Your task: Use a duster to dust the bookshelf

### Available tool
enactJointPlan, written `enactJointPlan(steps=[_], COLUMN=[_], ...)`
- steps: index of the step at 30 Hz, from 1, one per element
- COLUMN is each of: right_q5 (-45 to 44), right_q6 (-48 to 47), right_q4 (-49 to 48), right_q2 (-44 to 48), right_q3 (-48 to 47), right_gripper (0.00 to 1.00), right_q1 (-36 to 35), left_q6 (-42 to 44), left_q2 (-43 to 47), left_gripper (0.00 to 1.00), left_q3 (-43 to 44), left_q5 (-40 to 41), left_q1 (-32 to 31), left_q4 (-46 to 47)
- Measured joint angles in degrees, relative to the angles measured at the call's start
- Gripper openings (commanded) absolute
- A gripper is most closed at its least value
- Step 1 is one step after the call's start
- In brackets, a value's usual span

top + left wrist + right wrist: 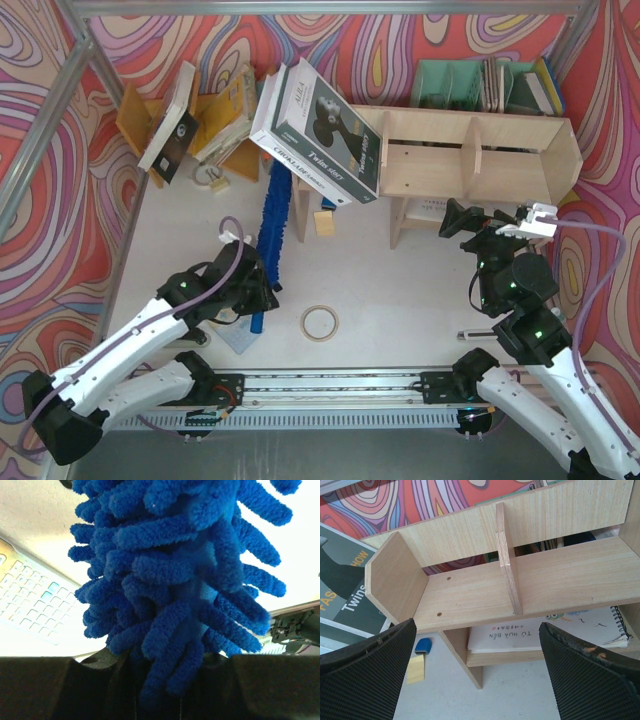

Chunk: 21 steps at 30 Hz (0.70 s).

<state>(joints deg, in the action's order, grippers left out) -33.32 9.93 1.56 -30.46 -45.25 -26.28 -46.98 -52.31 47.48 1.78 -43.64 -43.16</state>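
**Duster in the left pincer, shelf off at two o'clock**

Looking down over the arms, I see the left pincer (260,290) pressed together on the slim handle of the duster (272,215). Its own wrist camera shows little but blue fluff rising out of the dark fingers (60,685). The duster's long axis runs six to twelve. The handle end is nearest the arm bases, and the fluffy head points away toward a large printed box (320,135) leaning at the back. I can't tell whether the head lies on the table (400,290) or hangs just above it.

The bookshelf (470,155) stands at about two o'clock from that pincer and well apart from it. It stretches from nine to three, so it lies crosswise to the duster. The right pincer (455,218) is spread wide and empty, near the shelf's front, and its camera stares into the two open compartments either side of the upright divider.

The right arm is much the nearer to the shelf, but the left arm has the tool. To my eye, the coming move depends on swinging the head round from twelve toward two. The box's lower corner sits close against the shelf's nine-o'clock end, and the duster could brush it on the way.
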Motion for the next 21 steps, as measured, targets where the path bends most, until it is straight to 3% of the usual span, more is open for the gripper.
enactJointPlan(steps=[21], right_q5=[0.00], right_q6=[-0.02], right_q4=[-0.02], right_q2=[-1.16], right_q3=[0.00], right_gripper=[0.99], right_q1=[0.00], left_q6=[-0.94], left_q2=[5.38], left_gripper=[0.00], left_q3=[2.43], left_q5=[-3.04], left_q1=[-1.25], left_q4=[6.67])
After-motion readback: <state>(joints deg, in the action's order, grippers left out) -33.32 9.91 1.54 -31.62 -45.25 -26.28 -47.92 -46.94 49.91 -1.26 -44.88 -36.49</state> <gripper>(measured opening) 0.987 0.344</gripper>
